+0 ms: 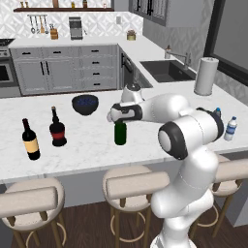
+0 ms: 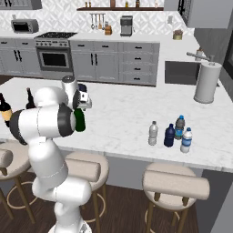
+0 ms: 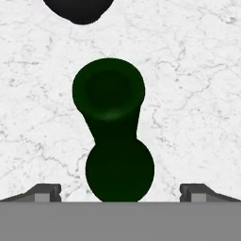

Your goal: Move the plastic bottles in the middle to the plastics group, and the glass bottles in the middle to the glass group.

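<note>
You get two base views from behind the arm, left and right, looking forward and down over the same table (image 1: 87, 145). Your hand view looks straight down, close above the green bottle (image 3: 110, 94).

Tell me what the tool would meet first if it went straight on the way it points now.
Most likely the green bottle: it stands upright right under the open tool, between the fingers. How far above the mouth the tool is remains unclear.
</note>
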